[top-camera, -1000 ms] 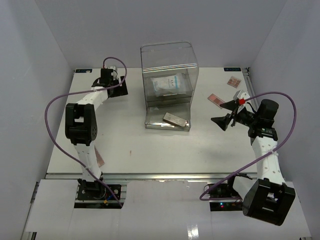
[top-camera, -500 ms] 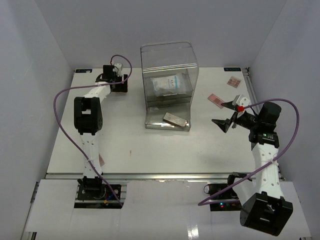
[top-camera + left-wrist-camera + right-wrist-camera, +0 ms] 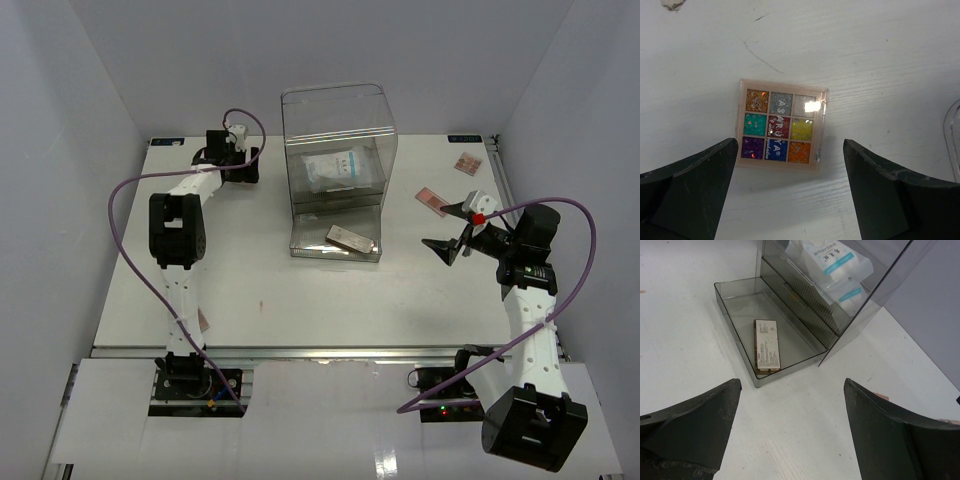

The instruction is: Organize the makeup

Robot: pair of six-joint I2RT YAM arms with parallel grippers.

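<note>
A multicolour eyeshadow palette (image 3: 781,126) lies flat on the white table at the back left. My left gripper (image 3: 790,146) hovers over it, open, its fingers on either side of the palette's near half without touching. In the top view the left gripper (image 3: 243,165) hides this palette. My right gripper (image 3: 448,232) is open and holds nothing, right of the clear acrylic box (image 3: 335,120). Its pulled-out drawer (image 3: 735,315) holds a flat gold-edged palette (image 3: 766,345). A pale-blue sachet packet (image 3: 832,260) lies in the box above. Two pink palettes (image 3: 433,197) (image 3: 467,163) lie at the back right.
The table (image 3: 260,300) is boxed in by white walls on three sides. A small pink item (image 3: 201,322) lies near the front left, beside the left arm. The acrylic box's rounded edge (image 3: 952,135) shows right of the left gripper.
The left arm has stretched farther back, and its gripper shifted slightly right, over the multicolour palette. The right arm's elbow dropped toward the front, while its gripper barely moved.
</note>
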